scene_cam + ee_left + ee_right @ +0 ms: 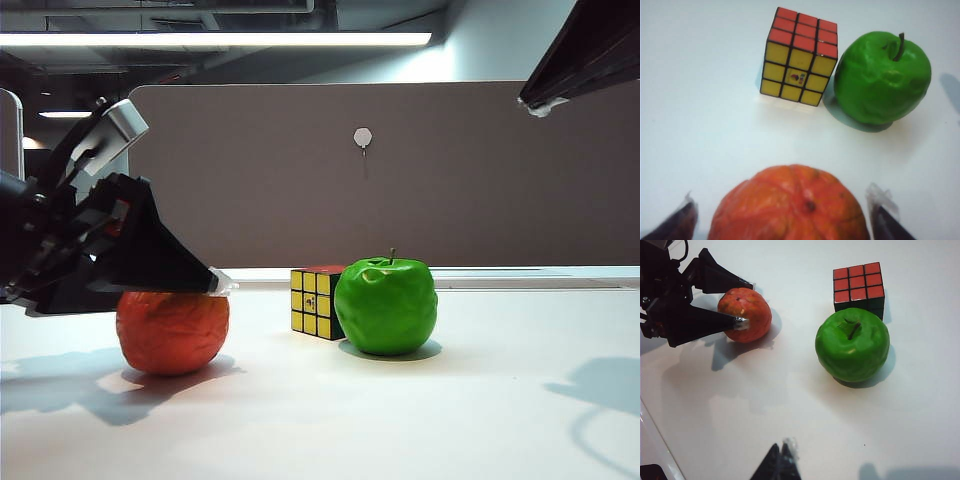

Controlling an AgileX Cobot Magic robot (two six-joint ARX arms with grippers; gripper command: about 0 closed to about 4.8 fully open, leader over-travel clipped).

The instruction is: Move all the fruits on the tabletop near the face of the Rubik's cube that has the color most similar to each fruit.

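Left gripper (782,215): seen spread wide, one finger on each side of the orange (790,205); nothing is clasped yet, and contact cannot be told.
Orange: set on the bench (480,400) at about 9 o'clock from the cube (317,300) in the exterior view, well apart from it, directly between the left fingers.
Key relation: the orange is roughly round, so no long axis is offered; a straddle already in place is judged to need only closing.
Cube: red face is turned up, yellow face towards the left gripper; the green face is not clearly seen.
Apple (386,305): placed just beside the cube at 3 o'clock in the exterior view; whether they touch cannot be told.
Right gripper (780,462): held high, well apart from both fruits; its fingertips appear together, closed on nothing.
Nearer arm: the left, by far.
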